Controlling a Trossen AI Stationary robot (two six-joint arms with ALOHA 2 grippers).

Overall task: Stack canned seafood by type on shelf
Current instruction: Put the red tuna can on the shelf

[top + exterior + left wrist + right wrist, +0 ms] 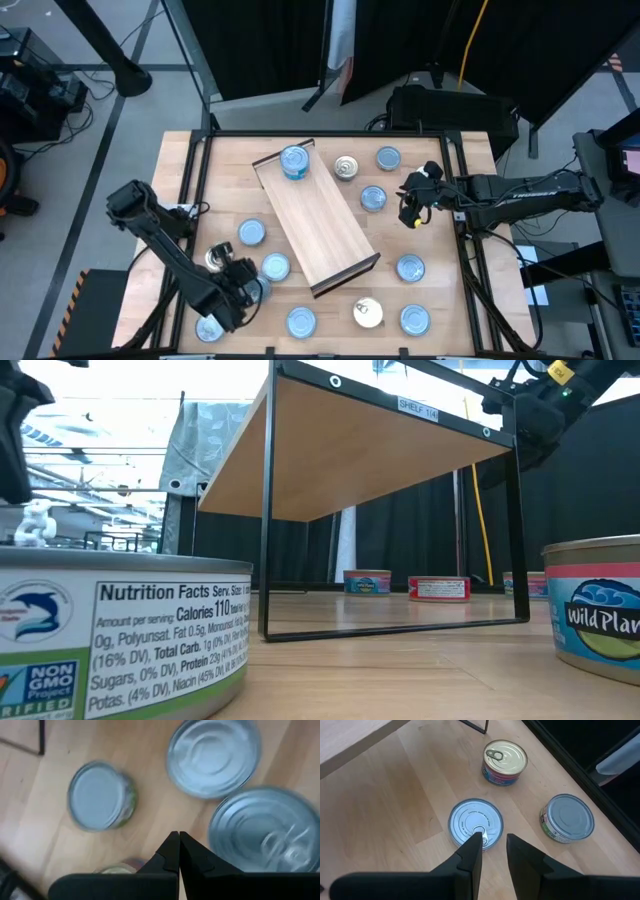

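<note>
Shelf point(318, 228): lies angled mid-table — one blue tin point(295, 161) on its far end.
Right gripper point(414, 207): jaws slightly parted, empty, above a loose tin point(475, 824) — you're well clear of its rim.
Left gripper point(238, 290): pinched closed, empty, near-left among tins.

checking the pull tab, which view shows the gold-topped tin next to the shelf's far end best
The right wrist view: the round gold-topped pull-tab tin is close, its ring tab clear. The high view shows it small beside the long light-wood shelf; the low view may show it, uncertain; the left wrist view doesn't.
</note>
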